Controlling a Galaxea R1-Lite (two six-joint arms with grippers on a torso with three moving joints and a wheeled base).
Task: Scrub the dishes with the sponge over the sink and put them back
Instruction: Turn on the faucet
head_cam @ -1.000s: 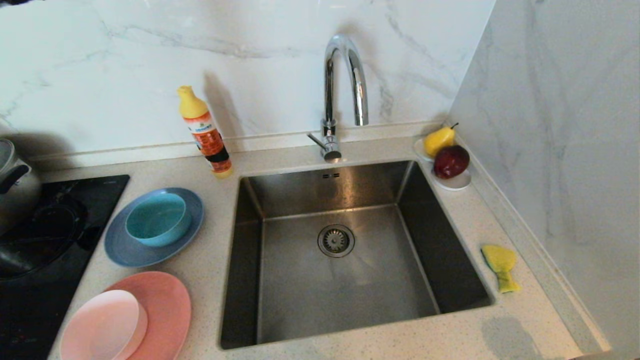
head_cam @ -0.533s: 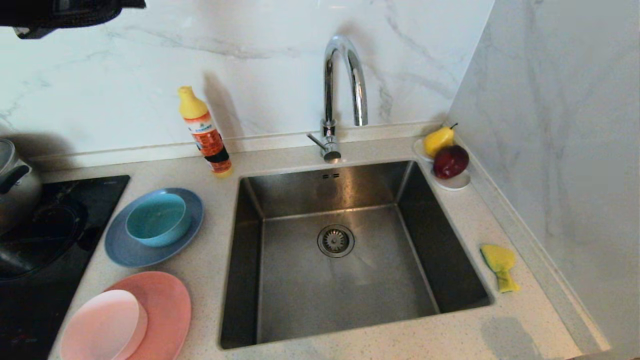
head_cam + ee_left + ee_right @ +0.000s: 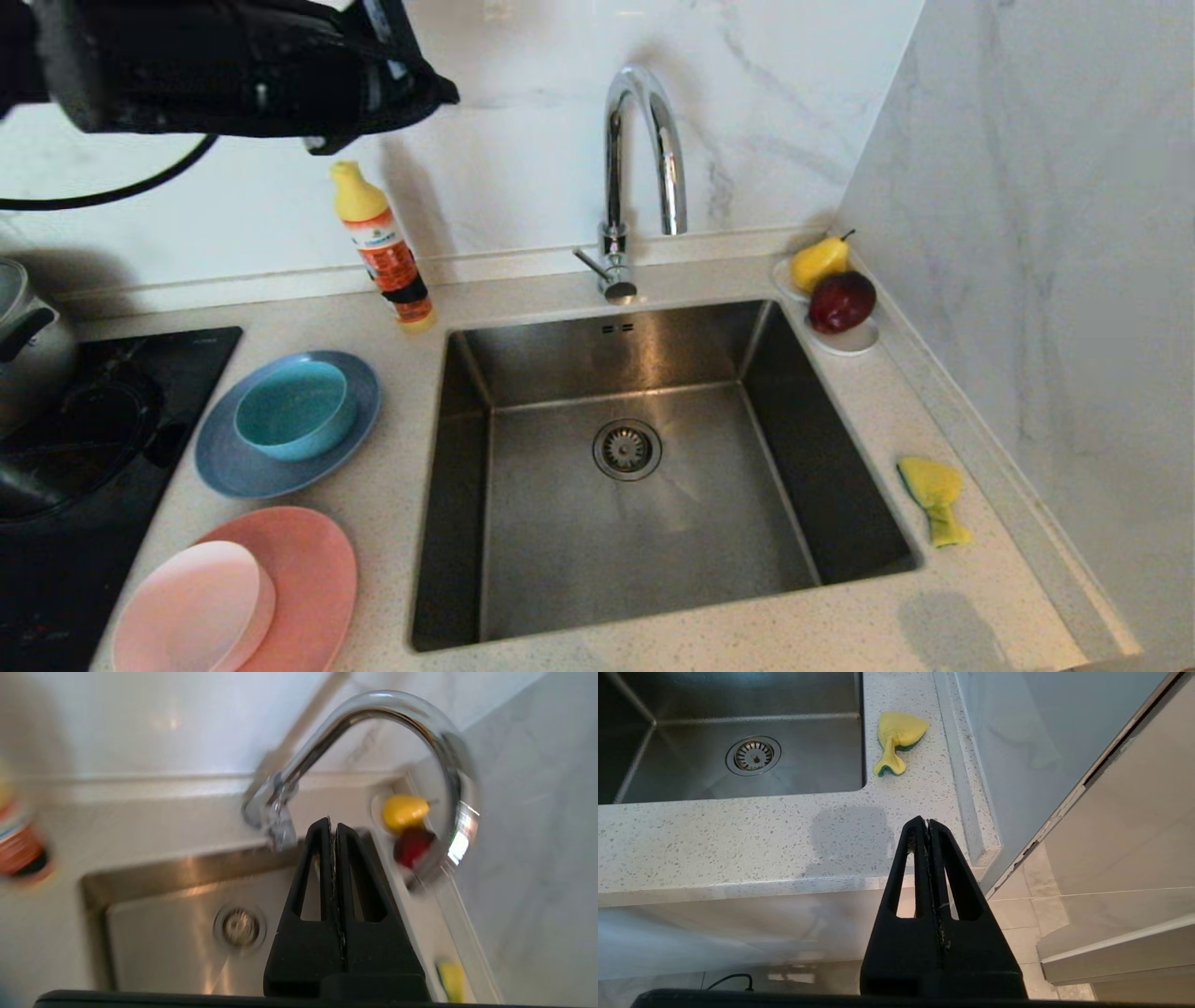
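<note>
Left claw (image 3: 331, 823) pressed shut and empty, high above the worktop; only its wrist view shows the fingers. Right claw (image 3: 927, 823), closed too, hangs off the worktop's (image 3: 714, 830) front edge, unseen from the head. Sponge (image 3: 934, 495) lies by the sink's right rim, dishes (image 3: 289, 420) on the left.

Left arm (image 3: 233, 65) high above dishes; sponge (image 3: 934, 497) beside sink (image 3: 448, 485).

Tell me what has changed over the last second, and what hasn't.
The left arm has swung into the head view at upper left, high over the counter; its left gripper is shut and empty, nothing grasped or released. The sponge, the stacked dishes, the bottle and the sink lie as before. The right gripper stays parked, shut, above and just beyond the counter's front edge.
</note>
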